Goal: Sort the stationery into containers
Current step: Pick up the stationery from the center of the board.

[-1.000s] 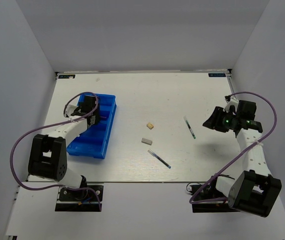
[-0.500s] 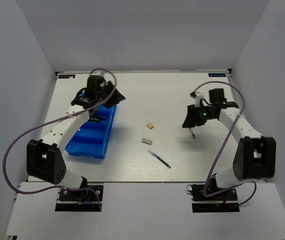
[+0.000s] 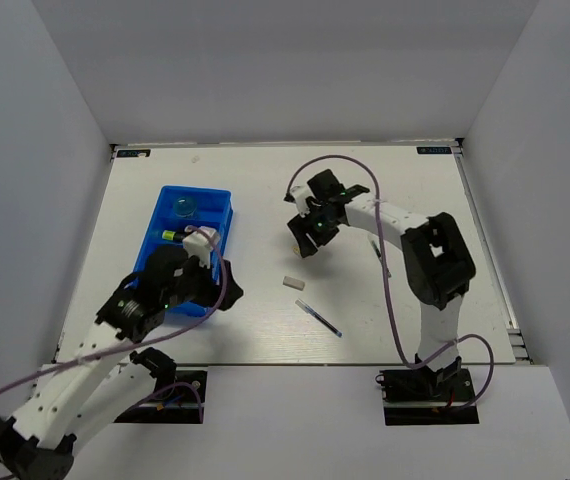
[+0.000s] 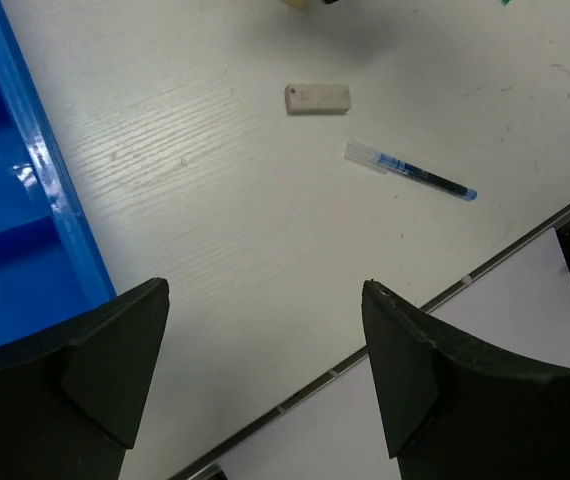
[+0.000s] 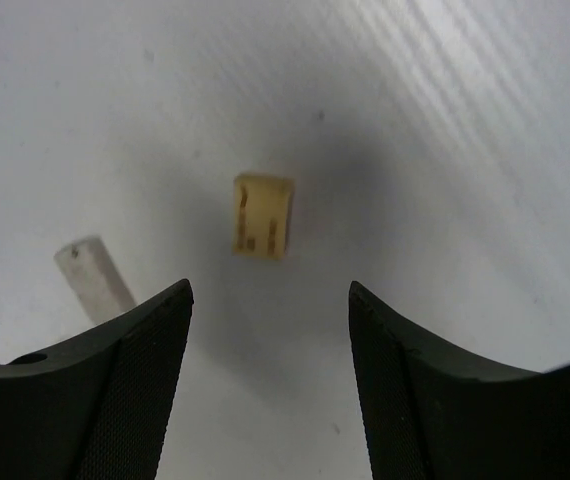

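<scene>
The white worktop (image 3: 265,180) is carrying everything. The blue tray (image 3: 215,200) is sitting toward its left side, with the teal jar (image 3: 185,207) resting in the tray's far compartment. The left jaws are hanging spread and empty just off the tray's near right corner.

The dark-blue pen (image 3: 319,318) is lying well to the right of the tray, level with its near end. It is looking light, stiff and apt to roll, so a pinch across mid-barrel is seeming best.

The white eraser (image 3: 293,283) is lying between the pen and the tray.

The beige eraser (image 5: 263,215) is lying right of the tray's middle, under the right jaws, which are standing spread on either side of it and touching nothing. It is probably featherlight, rubbery and grippy, so squeezing across its narrower width, low down, is looking safest.
</scene>
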